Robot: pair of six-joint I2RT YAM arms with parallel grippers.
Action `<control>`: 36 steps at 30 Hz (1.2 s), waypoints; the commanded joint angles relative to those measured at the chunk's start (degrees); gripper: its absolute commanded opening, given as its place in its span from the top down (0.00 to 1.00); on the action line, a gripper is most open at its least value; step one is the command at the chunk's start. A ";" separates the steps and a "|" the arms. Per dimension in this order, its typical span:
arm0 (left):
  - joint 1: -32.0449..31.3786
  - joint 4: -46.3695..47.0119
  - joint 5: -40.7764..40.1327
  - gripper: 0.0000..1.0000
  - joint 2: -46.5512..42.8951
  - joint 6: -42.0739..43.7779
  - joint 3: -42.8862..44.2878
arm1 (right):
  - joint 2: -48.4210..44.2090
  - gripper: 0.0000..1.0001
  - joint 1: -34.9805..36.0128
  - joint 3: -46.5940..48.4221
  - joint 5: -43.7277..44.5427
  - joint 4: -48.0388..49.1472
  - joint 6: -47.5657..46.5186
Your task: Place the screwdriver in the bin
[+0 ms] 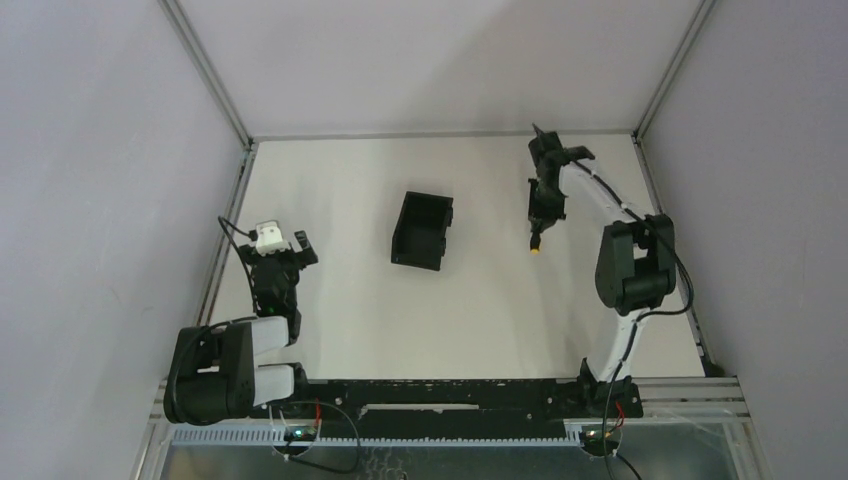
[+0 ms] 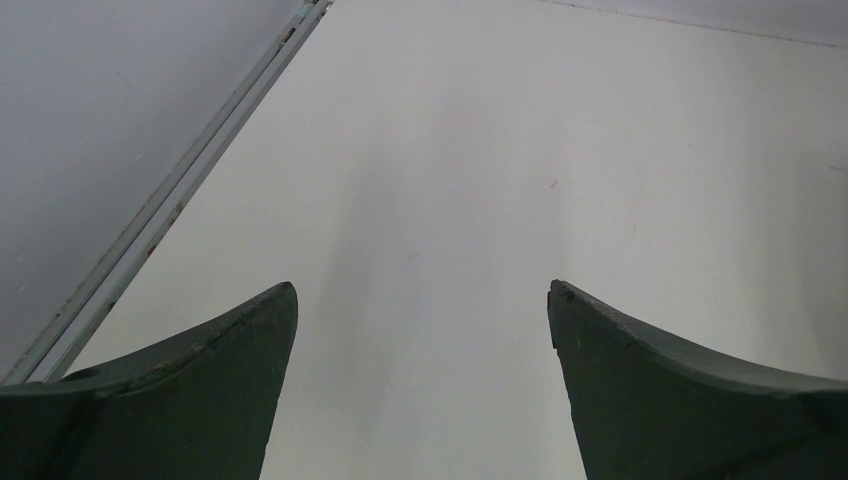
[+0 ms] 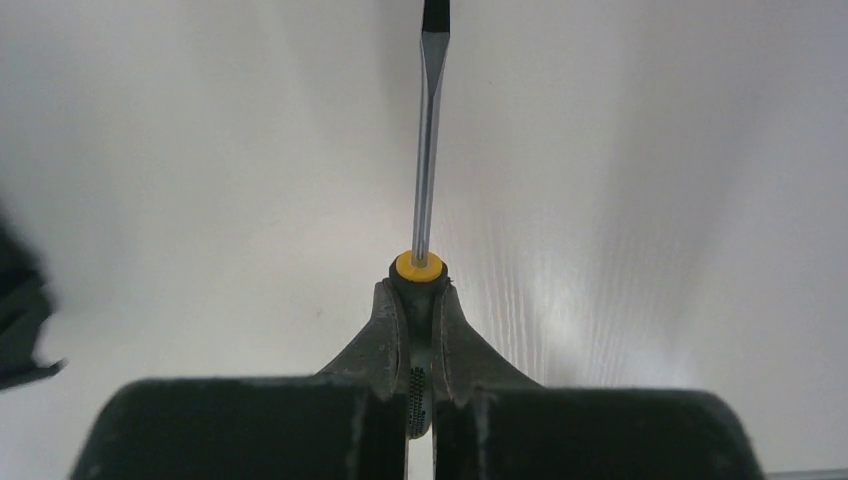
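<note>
The black bin (image 1: 422, 232) stands open-topped in the middle of the white table. My right gripper (image 1: 538, 228) is to the right of the bin and is shut on the screwdriver (image 1: 537, 246), whose orange-yellow part shows just past the fingers. In the right wrist view the gripper (image 3: 418, 292) clamps the black handle behind a yellow collar, and the screwdriver's thin metal shaft (image 3: 427, 150) points straight away over bare table. My left gripper (image 1: 278, 243) is open and empty at the left side of the table; its wrist view shows the gripper (image 2: 422, 300) with wide-apart fingers over bare table.
An aluminium frame rail (image 2: 170, 195) runs along the table's left edge close to my left gripper. Grey walls enclose the table on three sides. A blurred dark shape (image 3: 20, 320) sits at the left edge of the right wrist view; I cannot tell what it is.
</note>
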 commanded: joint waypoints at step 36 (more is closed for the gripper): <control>-0.32 2.25 -0.25 0.00 0.00 1.01 2.60 | 22.87 1.00 29.26 41.37 1.47 0.37 0.54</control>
